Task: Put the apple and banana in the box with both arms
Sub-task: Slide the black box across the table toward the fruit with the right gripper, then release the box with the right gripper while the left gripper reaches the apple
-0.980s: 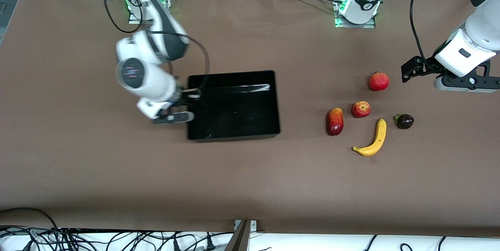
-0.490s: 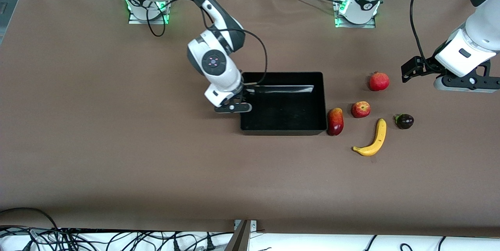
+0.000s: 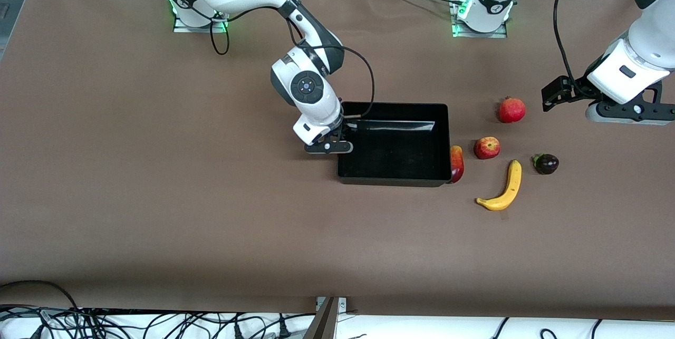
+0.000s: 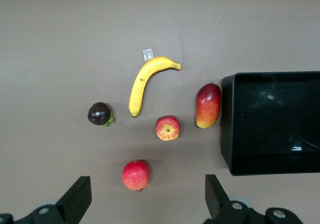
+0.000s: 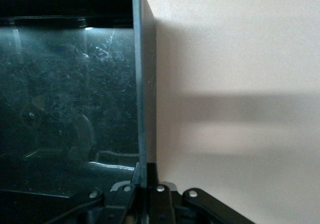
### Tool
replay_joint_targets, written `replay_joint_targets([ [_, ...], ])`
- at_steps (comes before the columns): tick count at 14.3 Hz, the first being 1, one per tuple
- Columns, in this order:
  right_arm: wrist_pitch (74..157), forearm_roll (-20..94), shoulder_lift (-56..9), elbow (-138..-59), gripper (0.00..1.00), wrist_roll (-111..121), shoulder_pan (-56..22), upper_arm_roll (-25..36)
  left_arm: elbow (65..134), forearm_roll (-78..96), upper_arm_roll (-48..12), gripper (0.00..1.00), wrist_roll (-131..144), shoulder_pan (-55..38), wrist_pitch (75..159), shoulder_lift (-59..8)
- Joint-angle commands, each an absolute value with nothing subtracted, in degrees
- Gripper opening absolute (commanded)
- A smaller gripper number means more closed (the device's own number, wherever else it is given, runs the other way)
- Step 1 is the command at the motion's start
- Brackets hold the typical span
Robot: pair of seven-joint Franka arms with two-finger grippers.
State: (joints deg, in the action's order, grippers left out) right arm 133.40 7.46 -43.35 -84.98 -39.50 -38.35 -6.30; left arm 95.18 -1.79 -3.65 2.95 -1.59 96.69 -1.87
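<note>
Box shifted, mango half-hidden

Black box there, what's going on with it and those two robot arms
The right claw is shut on the wall of the box, at the end toward the right arm. The box's other end now meets the oval red-yellow fruit. The apple and banana lie on the table, not yet in the box. The left claw waits open above the fruit.
</note>
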Motion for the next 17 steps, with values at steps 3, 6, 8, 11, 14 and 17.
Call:
replay_joint_targets([
  [3,134.47,7.91,-46.40,-80.77,0.00,-39.64,-38.85,-5.36,93.34,-2.81,-3.78,1.00,2.37,-1.76,95.71,-2.55],
  [6,134.47,7.82,-46.67,-80.42,0.00,-39.55,-39.20,-5.27,93.34,-2.90,-3.69,1.00,2.37,-1.41,95.80,-2.64],
  [8,134.47,7.21,-46.67,-80.42,0.32,-39.55,-39.20,-5.27,93.43,-2.81,-3.69,1.00,2.37,-1.14,95.71,-2.64],
  [11,134.38,7.12,-46.32,-80.33,0.87,-39.46,-39.20,-5.27,93.52,-2.81,-3.69,1.00,2.72,-1.76,94.32,-4.29],
  [14,132.99,7.21,-44.75,-80.24,1.00,-39.46,-38.94,-5.10,94.04,-2.46,-3.95,1.00,2.37,-2.02,88.51,-7.11],
  [17,127.20,7.12,-39.05,-80.24,1.00,-38.59,-38.67,-1.77,97.28,-2.55,-3.96,1.00,2.29,-2.11,91.21,-10.88],
])
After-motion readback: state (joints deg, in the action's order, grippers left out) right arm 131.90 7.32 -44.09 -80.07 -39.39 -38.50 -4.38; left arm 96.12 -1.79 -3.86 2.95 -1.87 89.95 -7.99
